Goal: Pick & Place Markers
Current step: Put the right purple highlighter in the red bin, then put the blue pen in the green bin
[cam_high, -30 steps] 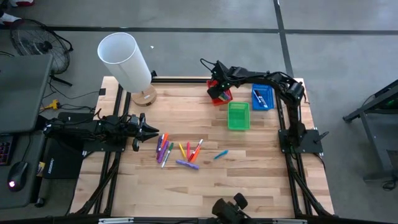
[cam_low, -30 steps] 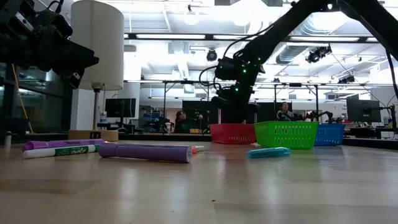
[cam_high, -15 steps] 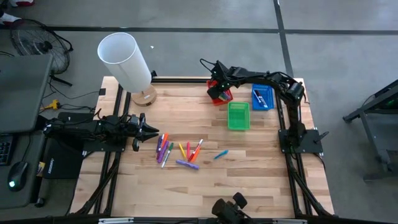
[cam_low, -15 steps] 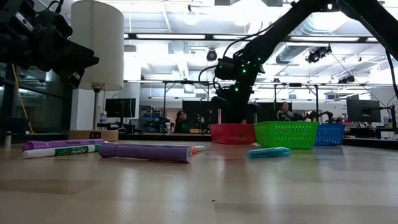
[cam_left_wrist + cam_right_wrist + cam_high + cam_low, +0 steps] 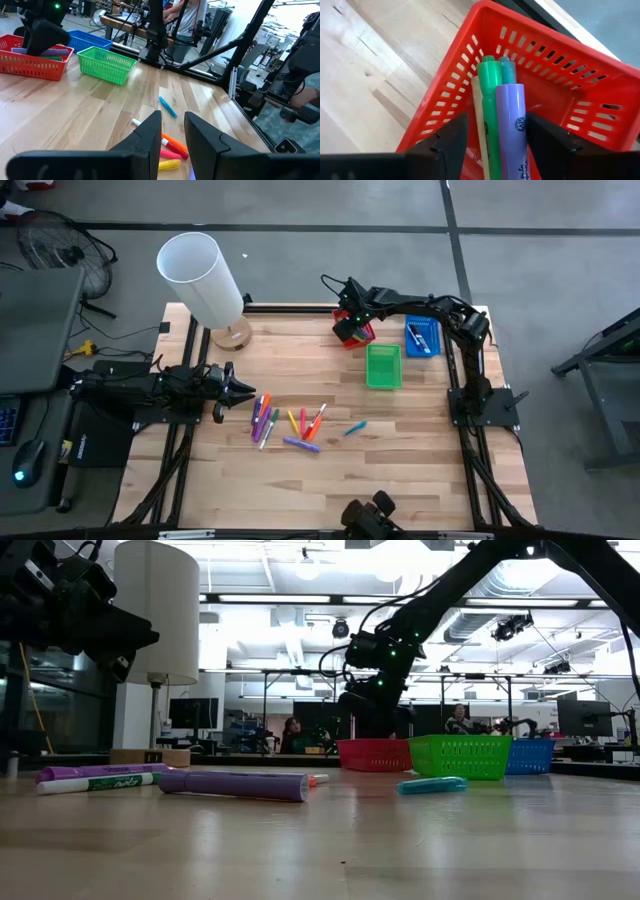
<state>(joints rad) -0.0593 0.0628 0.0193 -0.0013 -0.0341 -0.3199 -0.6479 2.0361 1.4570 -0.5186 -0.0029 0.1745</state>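
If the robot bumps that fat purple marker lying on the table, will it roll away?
Probably a little. The purple marker is a round tube lying on its side on the flat wooden table, so a sideways nudge would likely roll it. It looks stiff, not bendy. It also seems small and light, so one hand could probably lift it easily.

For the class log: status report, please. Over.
Right gripper open over red tray, purple marker in it. Left gripper hovering by loose markers. Nothing obstructing.
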